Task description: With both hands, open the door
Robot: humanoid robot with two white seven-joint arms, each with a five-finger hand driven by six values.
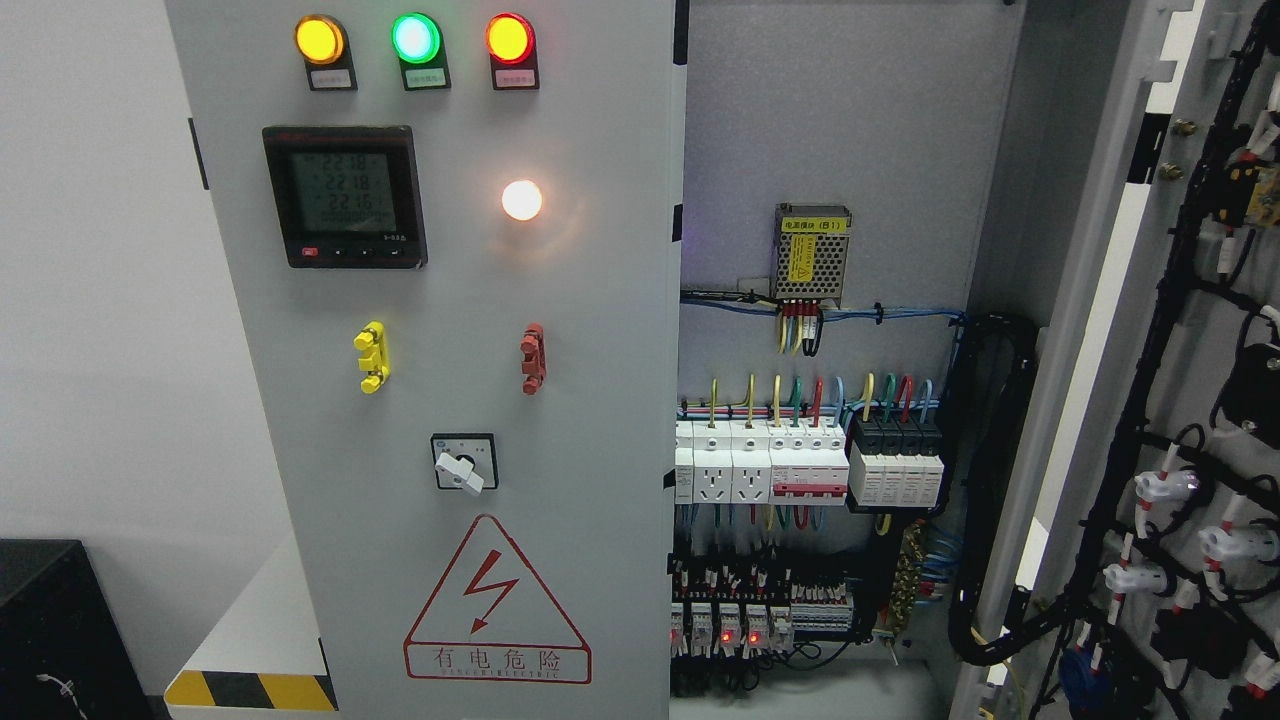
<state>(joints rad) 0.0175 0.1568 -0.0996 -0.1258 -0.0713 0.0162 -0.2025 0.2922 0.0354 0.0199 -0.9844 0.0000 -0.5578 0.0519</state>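
Neither hand of ours shows anywhere in the head view, so we cannot tell whether the fingers are apart or together.

We face a grey electrical cabinet. Its right door (1180, 330) stands swung wide open at the right edge, showing us its inner face, where black cable bundles (1150, 400) run down past white connectors. The left door (440, 400) is closed and fills the middle of the view.

On the left door, along the top, sit three lit indicator lamps in a row: amber (320, 39), green (416, 38) and red (509, 38). Below them is a black digital meter (345, 196), with a glowing white lamp (522, 200) to its right. Lower down are a yellow handle (371, 357) and a red handle (533, 358), side by side but well apart. Under these is a white rotary switch (462, 464), and beneath it a red triangular warning sign (497, 605) with a lightning bolt.

Inside the open cabinet we see a small power supply (812, 254) with a yellow label high on the back panel. Below it runs a row of white breakers (760, 465) with coloured wires, and black modules (896, 465) just beside them. A row of relays (730, 625) with red lights sits near the bottom.

At the lower left, a black-and-yellow striped base (250, 690) shows.
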